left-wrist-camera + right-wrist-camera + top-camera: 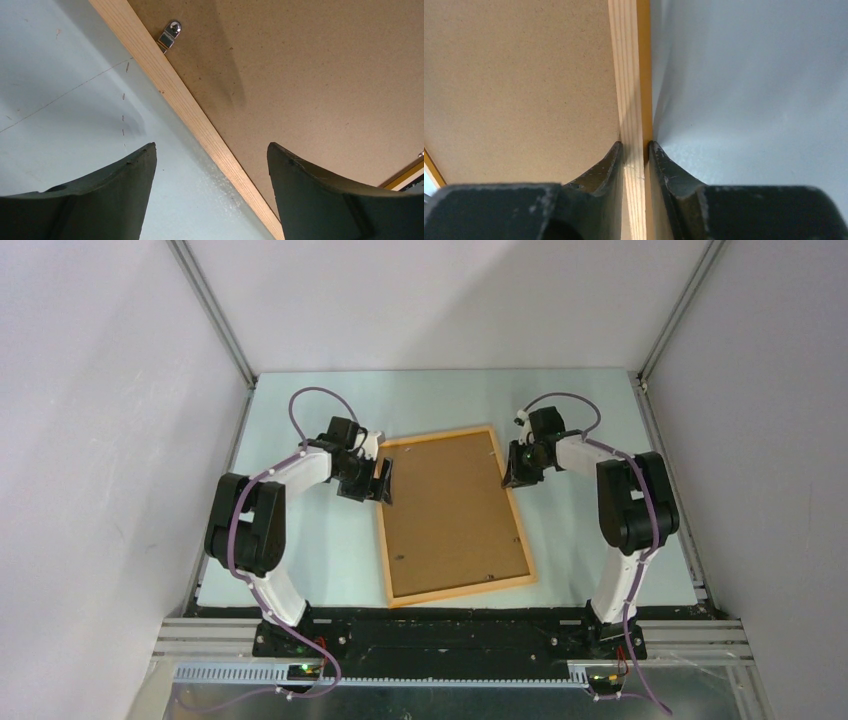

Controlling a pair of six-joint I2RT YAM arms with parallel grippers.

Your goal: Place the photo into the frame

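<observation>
The frame (460,592) is lying face down mid-tabletop (600,410), with the backing board (450,510) sitting in it and the photo not showing. The right end effector (635,150) is clamping the 3 o'clock rail. The left end effector (212,150), fingers apart, is straddling the 9 o'clock rail. Next, the left likely needs closing.

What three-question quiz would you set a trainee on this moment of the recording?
1. True or false: the left gripper is shut on the frame.
2. What fills the frame's opening, seen from above? A) a glossy mountain print; B) a brown backing board; C) bare tabletop.
3. Fill in: the right gripper is pinching the frame's wooden ____.

Key: 1. False: its jaws stand open, one on each side of the rail. 2. B. 3. rail (the long side nearest that arm).
</observation>
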